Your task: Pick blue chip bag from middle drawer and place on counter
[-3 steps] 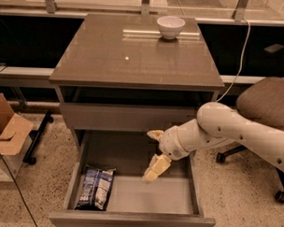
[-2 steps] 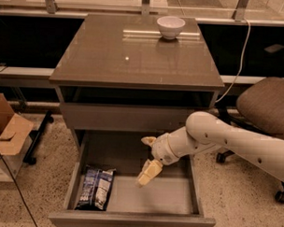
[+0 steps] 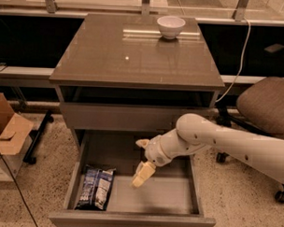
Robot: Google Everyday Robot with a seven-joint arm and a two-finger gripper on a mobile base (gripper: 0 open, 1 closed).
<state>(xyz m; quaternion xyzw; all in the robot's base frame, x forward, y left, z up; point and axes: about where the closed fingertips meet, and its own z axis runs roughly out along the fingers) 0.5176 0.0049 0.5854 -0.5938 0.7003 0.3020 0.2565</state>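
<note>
No legible txt on blue chip bag (image 3: 95, 187); pincer (image 3: 138, 164) over middle drawer (image 3: 129, 222).

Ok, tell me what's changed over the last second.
The gripper has moved across the open middle drawer toward the blue chip bag, not yet touching it. Nothing was grasped or released. Bag, drawer, counter and white bowl stayed put.

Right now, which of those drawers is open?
The lower, deep middle drawer, holding the blue chip bag; the gripper hangs over it. The drawer front above is shut.
</note>
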